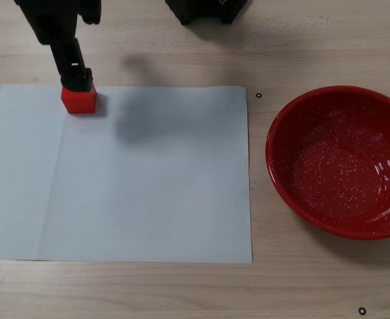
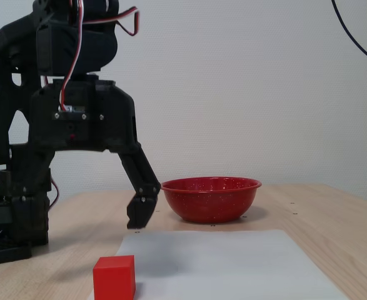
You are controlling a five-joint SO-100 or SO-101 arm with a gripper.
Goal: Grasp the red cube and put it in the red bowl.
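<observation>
Cube (image 1: 79, 102), small matte red, on paper (image 1: 148, 179); end effector (image 1: 77, 78) spread above

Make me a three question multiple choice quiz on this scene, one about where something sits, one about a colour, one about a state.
1. Where does the cube rest?
A. in the bowl
B. on the paper's far left corner, overhead view
C. on bare wood

2. What colour is the bowl?
A. red
B. blue
C. white

3. What does the bowl hold?
A. the cube
B. nothing
C. water

Answers:
1 B: the cube sits on the paper near that corner, beside the fingers.
2 A: it is glossy red with white speckles.
3 B: only its speckled inside shows.
</observation>
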